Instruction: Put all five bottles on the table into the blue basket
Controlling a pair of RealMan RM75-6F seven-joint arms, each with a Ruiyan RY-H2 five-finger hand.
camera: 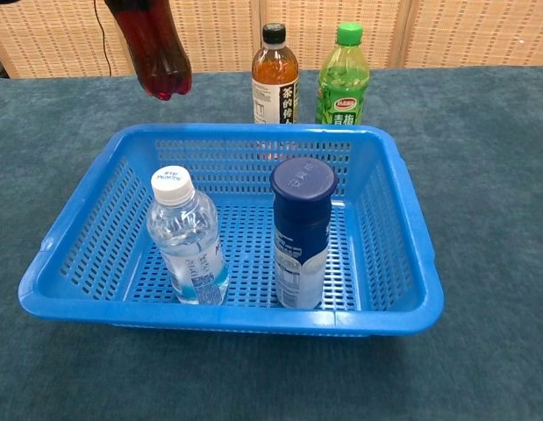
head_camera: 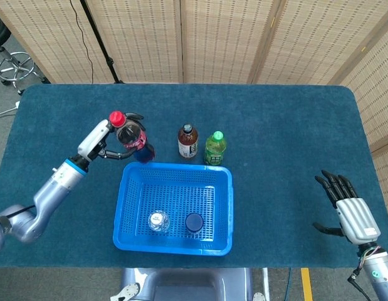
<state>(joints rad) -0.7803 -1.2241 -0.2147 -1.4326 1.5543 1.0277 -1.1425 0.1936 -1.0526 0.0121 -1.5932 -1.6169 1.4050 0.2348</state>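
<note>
Item: red-capped dark cola bottle [head_camera: 131,136], tilted, gripped in your left hand [head_camera: 101,141]; blue plastic basket [head_camera: 226,207] lies just to the right and nearer you; right hand [head_camera: 353,213] empty, fingers spread.

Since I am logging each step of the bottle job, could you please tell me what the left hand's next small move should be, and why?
Probably carry the cola bottle a little toward the robot, over the open left part of the blue basket, then lower it. The left hand holds it lifted and tilted just behind the back rim, and that part of the basket floor is free, with the water bottle and the blue-capped bottle standing nearer the front.
</note>
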